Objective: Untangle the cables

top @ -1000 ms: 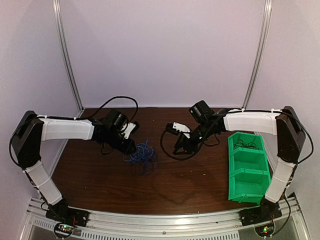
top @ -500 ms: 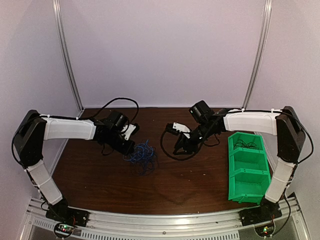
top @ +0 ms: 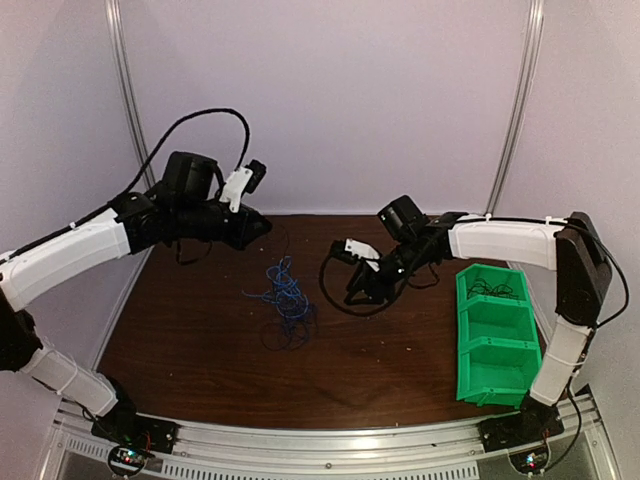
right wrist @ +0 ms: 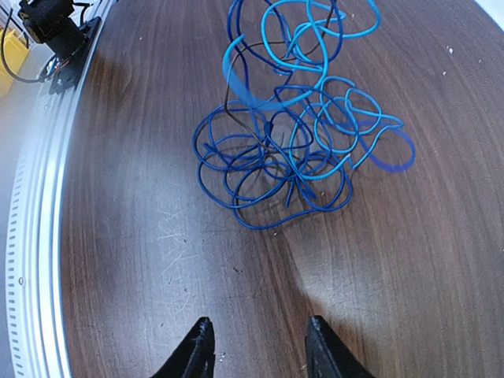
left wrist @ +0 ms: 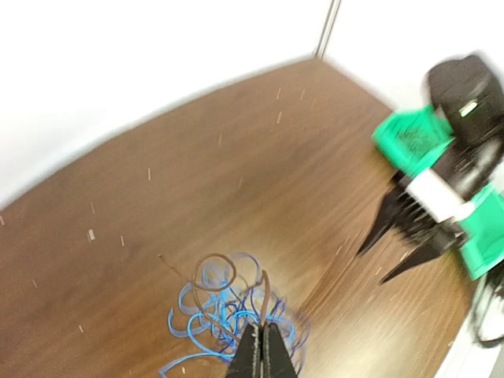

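Observation:
The cables (top: 286,300) form a loose tangle of bright blue and dark blue wires on the brown table, stretched upward at its far end. My left gripper (top: 262,226) hangs high above and behind the tangle. In the left wrist view the left gripper (left wrist: 264,340) is shut on a thin dark wire (left wrist: 269,299) that rises out of the blue loops (left wrist: 206,319) below. My right gripper (top: 357,294) sits low over the table to the right of the tangle. Seen from the right wrist, the right gripper (right wrist: 260,329) is open and empty, with the cables (right wrist: 291,146) a short way ahead.
A green three-compartment bin (top: 495,335) stands at the right edge, with thin wires in its far compartment. A thick black arm cable (top: 331,290) loops in the air beside the right gripper. An aluminium rail (right wrist: 35,236) runs along the near table edge.
My left gripper has shut on the dark wire and risen up and back from the table. The tangle has been drawn upward and shifted slightly. The right arm has barely moved.

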